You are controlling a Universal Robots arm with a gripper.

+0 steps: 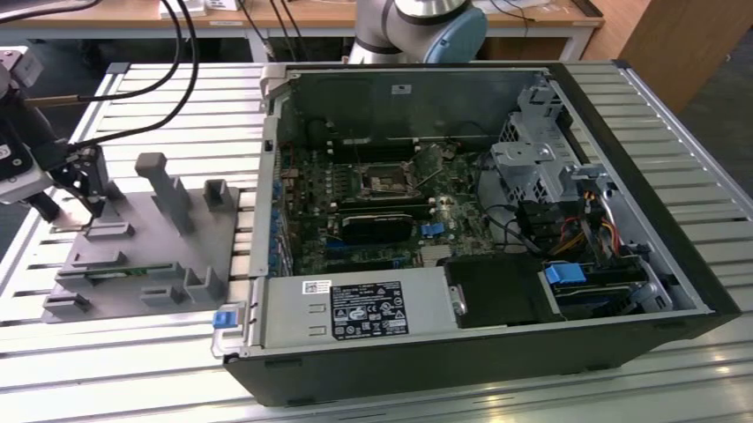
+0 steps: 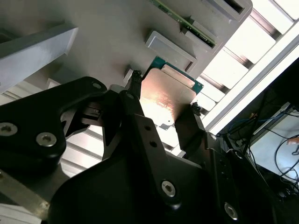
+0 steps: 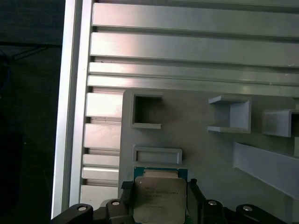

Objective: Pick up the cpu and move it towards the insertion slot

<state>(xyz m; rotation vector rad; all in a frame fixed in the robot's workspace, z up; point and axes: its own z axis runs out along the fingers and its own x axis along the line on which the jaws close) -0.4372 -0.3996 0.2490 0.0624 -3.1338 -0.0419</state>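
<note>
The jaws stood wide on the cpu, one finger against each opposite edge, so the gripper seemed to have it clamped. The aluminium slat table carried the open computer case and, towards the exterior view's left, the grey fixture plate. The chip sat low over that plate, well apart from the insertion slot on the board inside the case. The hold looked best kept square and the chip level (a thin part can tip easily), rising clear of the fixture's raised blocks. A white printed label sat on the power supply box, and faint lettering crossed the chip's top in the first wrist view, neither clearly legible.
</note>
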